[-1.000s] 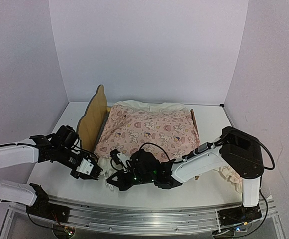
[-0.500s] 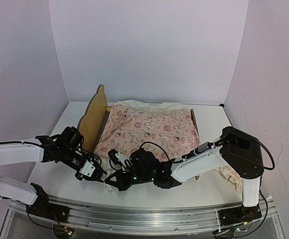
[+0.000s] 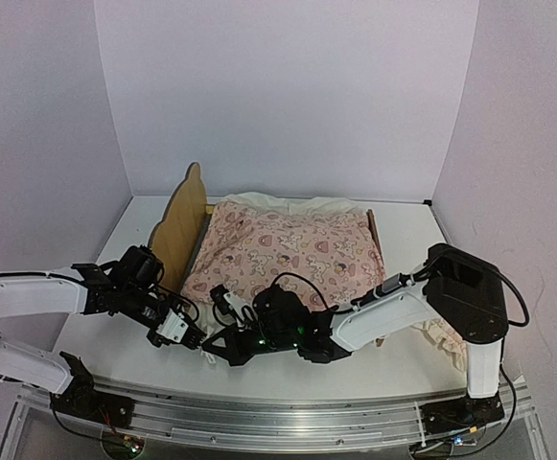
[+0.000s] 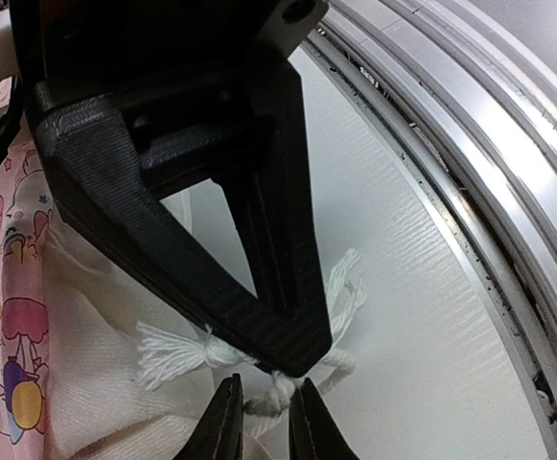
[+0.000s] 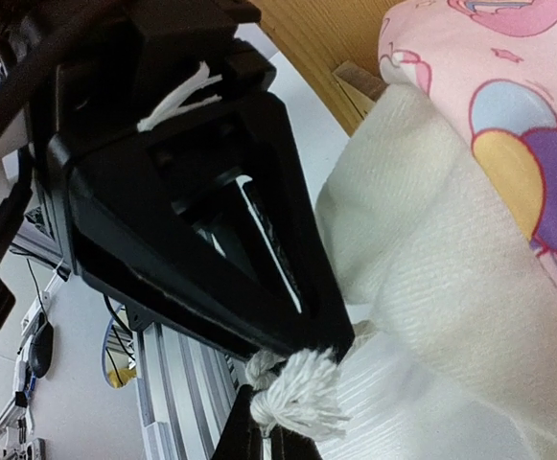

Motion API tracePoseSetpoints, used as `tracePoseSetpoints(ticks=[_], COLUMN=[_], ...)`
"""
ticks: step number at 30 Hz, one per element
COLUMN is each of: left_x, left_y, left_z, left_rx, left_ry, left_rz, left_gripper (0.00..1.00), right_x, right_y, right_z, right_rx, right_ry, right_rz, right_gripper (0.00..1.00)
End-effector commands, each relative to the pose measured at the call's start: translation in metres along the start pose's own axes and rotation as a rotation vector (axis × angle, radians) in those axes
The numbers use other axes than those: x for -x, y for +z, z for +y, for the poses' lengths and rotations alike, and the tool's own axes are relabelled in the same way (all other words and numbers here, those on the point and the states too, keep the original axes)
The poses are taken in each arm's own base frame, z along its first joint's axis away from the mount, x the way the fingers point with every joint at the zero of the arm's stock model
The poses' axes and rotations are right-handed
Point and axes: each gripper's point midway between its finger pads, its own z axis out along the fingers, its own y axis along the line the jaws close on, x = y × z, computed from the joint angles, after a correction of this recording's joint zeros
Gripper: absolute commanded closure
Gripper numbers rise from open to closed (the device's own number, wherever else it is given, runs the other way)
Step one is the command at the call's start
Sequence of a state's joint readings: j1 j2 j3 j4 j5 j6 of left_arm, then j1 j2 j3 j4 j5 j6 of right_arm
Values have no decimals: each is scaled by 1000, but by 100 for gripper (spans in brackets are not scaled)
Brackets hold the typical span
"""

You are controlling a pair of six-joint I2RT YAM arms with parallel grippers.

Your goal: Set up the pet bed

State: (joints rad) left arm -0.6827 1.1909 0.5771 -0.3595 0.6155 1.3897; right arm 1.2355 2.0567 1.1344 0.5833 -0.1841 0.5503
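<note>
The pet bed [image 3: 177, 230] stands mid-table with its pale wood headboard to the left; a pink heart-print quilt [image 3: 288, 251] and a white blanket [image 5: 431, 220] cover it. At the blanket's near left corner my two grippers meet tip to tip. My right gripper [image 5: 264, 436] is shut on a white tassel [image 5: 302, 393]. My left gripper [image 4: 259, 422] straddles the knotted tassel cord [image 4: 276, 391] with its jaws narrow; a thin gap still shows on one side. In the top view the left gripper [image 3: 190, 335] almost touches the right gripper [image 3: 216, 347].
A cream ruffled cloth [image 3: 441, 335] lies behind the right arm's base. The metal rail [image 3: 278, 412] runs along the table's near edge, close to the grippers. White walls close in the table on three sides.
My left gripper has moved right to the blanket corner and narrowed its jaws around the tassel cord. The right gripper has stayed put, still gripping the tassel.
</note>
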Motion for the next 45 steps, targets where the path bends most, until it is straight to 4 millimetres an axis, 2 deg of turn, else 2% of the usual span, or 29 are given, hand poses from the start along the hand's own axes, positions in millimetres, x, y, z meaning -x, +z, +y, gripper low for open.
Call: tracePoseSetpoints(ticks=[1,3,4,9,17,24,30,33,36,38,41,45], left_x=[-12,-9,-7,-3,-25,-21,-18,-20,-1,20,43,47], left_y=[3,3,2,-4,-15,-17,-14,-22,-42,-55,-68,-70], left_z=[-4,-2,-1,2,-17,-38,-44,-43,-16,1,6,5], left_rx=[-9,-6,-2,-1,-61,-134,-146,-165,-132,-127,-116,-117], left_ry=[0,1,-4,-14,-17,6,58,52,-88,-131,-117,-119], left_rz=[43,35,30,29,103,77,38,41,-83,-169,-257,-273], left_gripper=[88,99,100,100,100,100,100,100,100,100,100,100], right_x=[15,14,14,11,-5,2,12,8,0,-2,-3,-1], right_y=[-5,-5,-5,-9,-29,-21,-12,-13,-15,-16,-15,-8], right_z=[21,21,20,10,-17,-13,-5,-9,-20,-28,-35,-33], right_rx=[60,61,57,14,-73,-58,-30,-43,-72,-98,-121,-108], right_ry=[-29,-27,-25,7,50,22,-24,-24,-10,-1,4,-9], right_rz=[-43,-42,-43,-51,-41,-47,-53,-46,-29,-24,-17,-4], right_gripper=[99,99,99,96,92,94,97,98,98,99,100,100])
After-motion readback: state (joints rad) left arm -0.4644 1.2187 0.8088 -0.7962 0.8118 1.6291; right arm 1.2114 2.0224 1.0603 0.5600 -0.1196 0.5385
